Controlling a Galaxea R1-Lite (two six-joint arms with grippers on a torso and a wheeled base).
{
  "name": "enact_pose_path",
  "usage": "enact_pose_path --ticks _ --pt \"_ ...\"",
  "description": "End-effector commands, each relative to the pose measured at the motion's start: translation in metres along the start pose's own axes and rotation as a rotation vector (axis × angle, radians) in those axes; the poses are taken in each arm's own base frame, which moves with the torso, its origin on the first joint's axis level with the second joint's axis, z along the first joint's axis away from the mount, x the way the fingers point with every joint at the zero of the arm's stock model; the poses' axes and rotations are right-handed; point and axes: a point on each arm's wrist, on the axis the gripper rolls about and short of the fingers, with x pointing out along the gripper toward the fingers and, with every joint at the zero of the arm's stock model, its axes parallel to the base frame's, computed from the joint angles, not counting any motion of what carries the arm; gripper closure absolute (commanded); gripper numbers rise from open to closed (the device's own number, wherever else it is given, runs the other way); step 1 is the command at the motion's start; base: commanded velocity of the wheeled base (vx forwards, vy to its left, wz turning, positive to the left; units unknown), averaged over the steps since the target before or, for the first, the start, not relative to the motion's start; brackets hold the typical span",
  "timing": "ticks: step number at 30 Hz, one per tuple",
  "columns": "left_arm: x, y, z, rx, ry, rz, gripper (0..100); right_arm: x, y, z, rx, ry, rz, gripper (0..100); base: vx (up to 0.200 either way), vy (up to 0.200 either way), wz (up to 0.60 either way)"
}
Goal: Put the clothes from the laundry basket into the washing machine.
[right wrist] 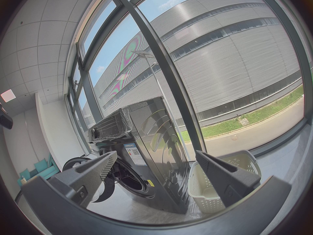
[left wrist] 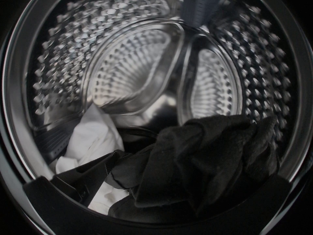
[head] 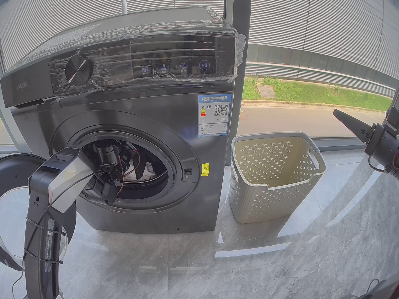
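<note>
The grey washing machine stands with its round door swung open to the left. My left gripper is inside the drum. Its jaws are open, one finger bare, and a black garment is draped over the place of the other. A white garment lies on the drum floor beside it. The cream laundry basket sits on the floor right of the machine, its inside bare. My right gripper hangs open in the air, above and right of the basket.
Large windows run close behind the machine and the basket. A dark window post stands between them. The grey marble floor in front is bare. The open door takes up room at the machine's left.
</note>
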Motion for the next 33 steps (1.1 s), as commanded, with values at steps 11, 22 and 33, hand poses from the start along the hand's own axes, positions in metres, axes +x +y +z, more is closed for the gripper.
enact_pose_path --ticks 11,22,33 --pt "0.000 -0.001 0.021 0.202 -0.012 -0.026 0 0.000 0.000 0.000 0.001 0.000 0.002 0 0.000 0.000 0.00" --pt "-0.001 0.036 -0.019 0.585 0.095 -0.146 0 -0.001 0.001 0.002 -0.001 -0.007 0.004 0 0.000 0.000 0.00" --pt "-0.017 0.050 -0.037 0.581 0.094 -0.148 0 0.002 0.000 0.000 0.001 0.004 0.006 0 0.000 0.000 0.00"
